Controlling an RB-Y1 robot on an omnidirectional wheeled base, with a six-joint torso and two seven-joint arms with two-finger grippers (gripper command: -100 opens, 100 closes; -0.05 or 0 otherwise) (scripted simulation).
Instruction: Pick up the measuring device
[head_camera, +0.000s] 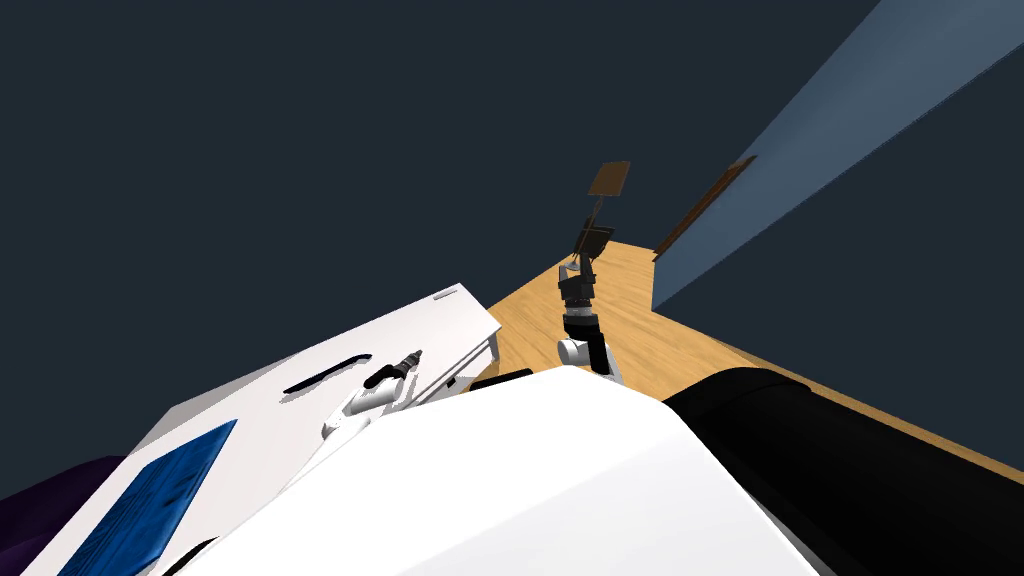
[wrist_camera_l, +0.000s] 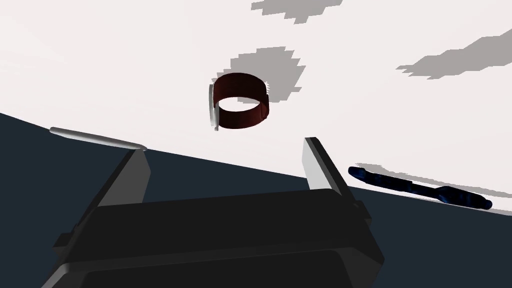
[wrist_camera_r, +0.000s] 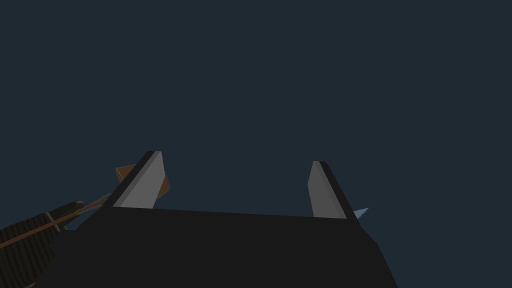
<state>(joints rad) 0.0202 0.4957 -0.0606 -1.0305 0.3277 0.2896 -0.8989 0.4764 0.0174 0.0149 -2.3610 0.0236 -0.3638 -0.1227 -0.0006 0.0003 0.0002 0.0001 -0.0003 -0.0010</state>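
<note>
1. The left arm reaches out over a white worktop (head_camera: 300, 420), and the left gripper (wrist_camera_l: 225, 167) hangs above it with its two pale fingers (wrist_camera_l: 320, 165) spread wide and nothing between them.
2. The measuring device is a wristwatch (wrist_camera_l: 240, 102) with a dark red band closed into a loop and a thin pale grey face on one side of the loop. It lies on the white surface just ahead of the left gripper, roughly in line with the gap between the fingers but nearer the side of one, and apart from both. A blocky grey shadow falls on the worktop behind it.
3. A thin grey stick (wrist_camera_l: 95, 138) lies along the worktop's edge, near the tip of one finger.
4. A dark blue pen-like thing (wrist_camera_l: 420, 187) lies near the same edge, out past the other finger and well apart from the wristwatch.
5. Nearer the robot, a flat blue slab (head_camera: 150, 495) rests on the worktop.
6. The right arm is held up, clear of the worktop and over the wooden floor (head_camera: 640, 330). The right gripper (wrist_camera_r: 232, 187) points at a dark wall, fingers standing wide apart and holding nothing.
</note>
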